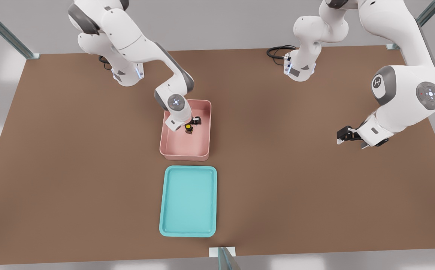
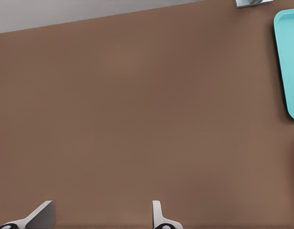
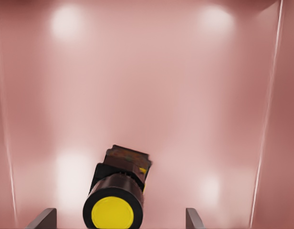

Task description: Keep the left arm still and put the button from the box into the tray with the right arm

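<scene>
pink box [image 1: 185, 148] is the landmark: the yellow-capped button [image 1: 189, 128] is seen lying inside it, toward the far wall. the gripper [image 1: 192, 123] is lowered into the box right over the button, fingers spread to either side, nothing pinched yet, probably lined up for a grab. the tray [image 1: 188, 228] sits just in front of the box.

Desk [image 1: 90, 168]: plain brown top, matte. Metal frame posts [image 1: 5, 32] at corners. Pale grey floor [image 1: 210, 33] beyond, soft light patches.
</scene>
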